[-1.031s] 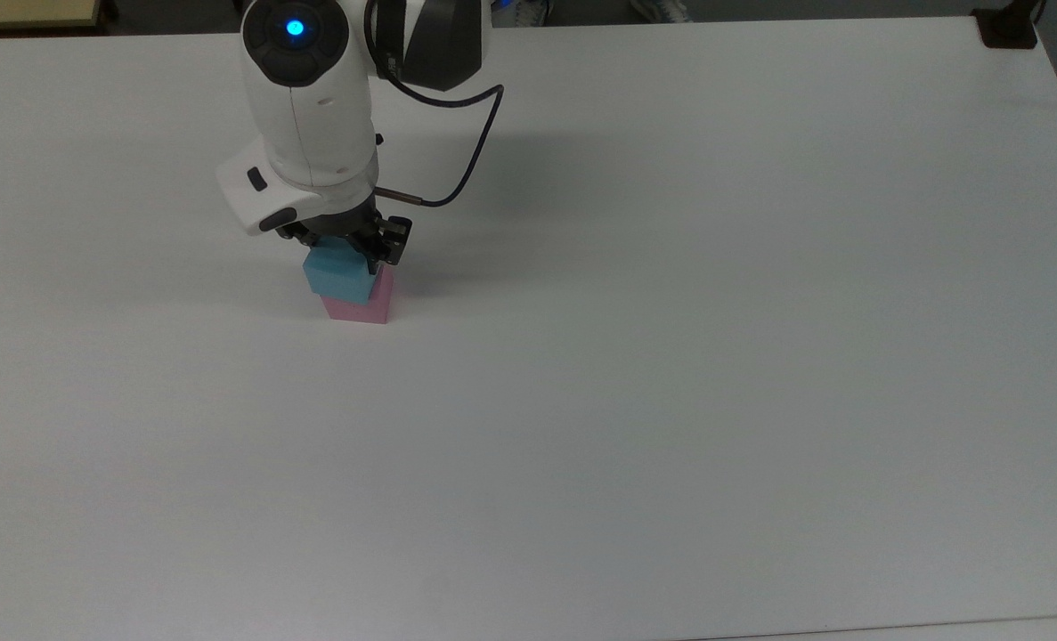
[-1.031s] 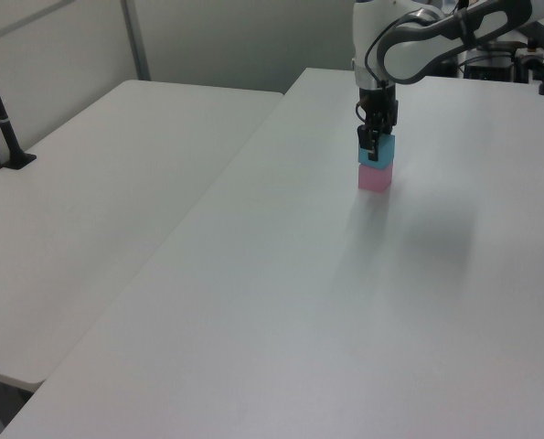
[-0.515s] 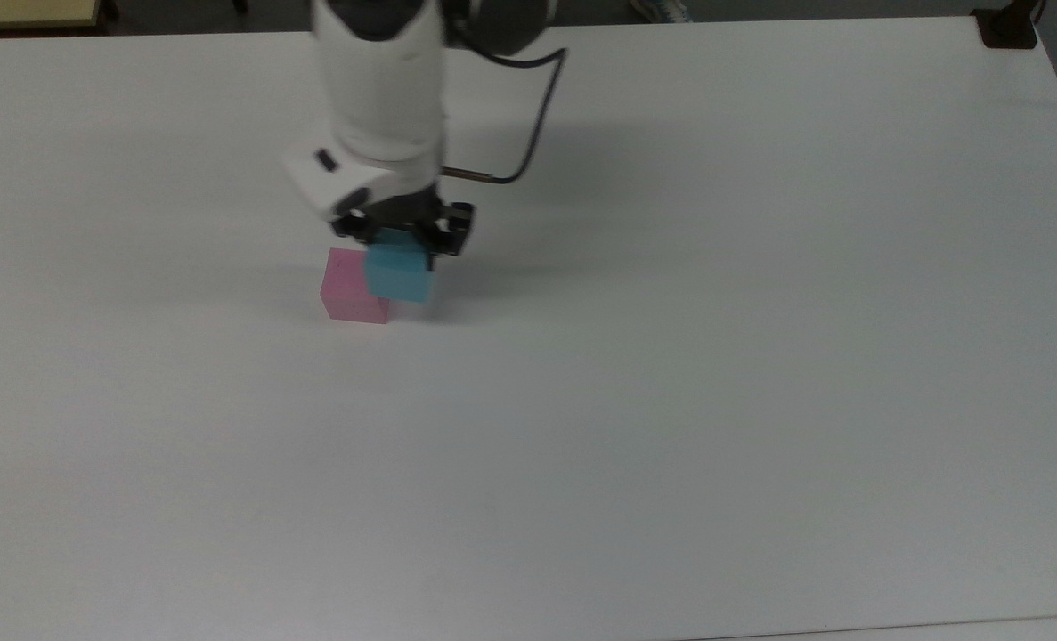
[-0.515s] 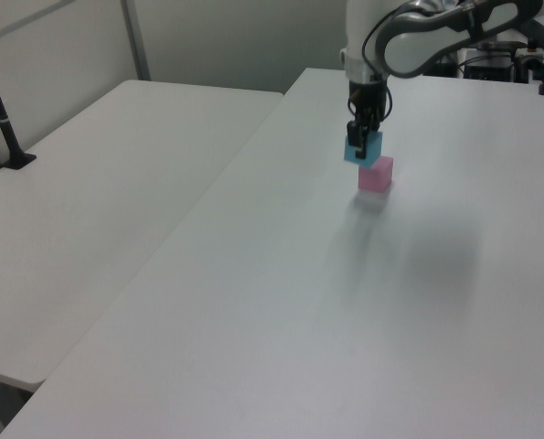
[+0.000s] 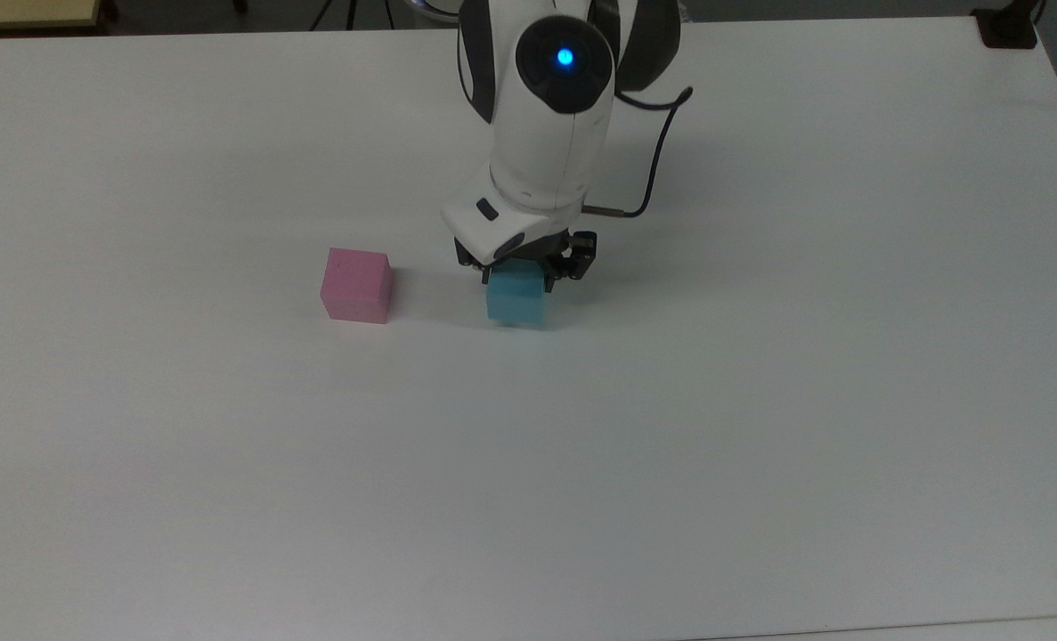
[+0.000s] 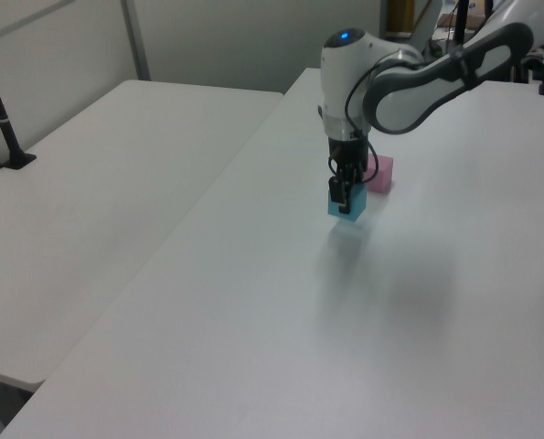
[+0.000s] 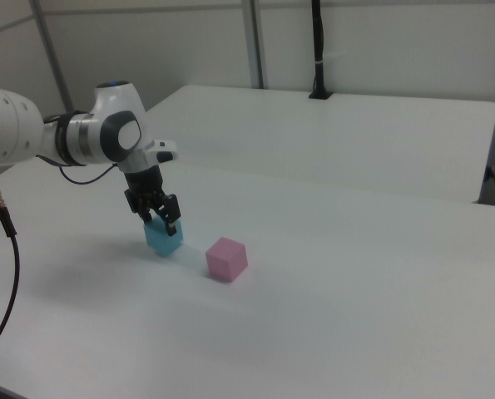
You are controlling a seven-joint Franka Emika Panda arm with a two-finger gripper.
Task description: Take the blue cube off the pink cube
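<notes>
The gripper (image 5: 521, 267) is letting go of the blue cube (image 5: 516, 302) at the top view's centre, near the pink cube (image 5: 356, 285) on the table (image 5: 760, 401).

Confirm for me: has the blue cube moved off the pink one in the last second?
Yes. The blue cube, between the gripper's opening fingers, now sits toward the top view's right of the pink cube, apart from it; a second ago it sat on top.

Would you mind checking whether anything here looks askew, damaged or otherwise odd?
Nothing stands out. The pink cube sits squarely on the white table, undamaged. The gripper is releasing the blue cube level beside it, at or just above the tabletop, with a gap between the cubes.
</notes>
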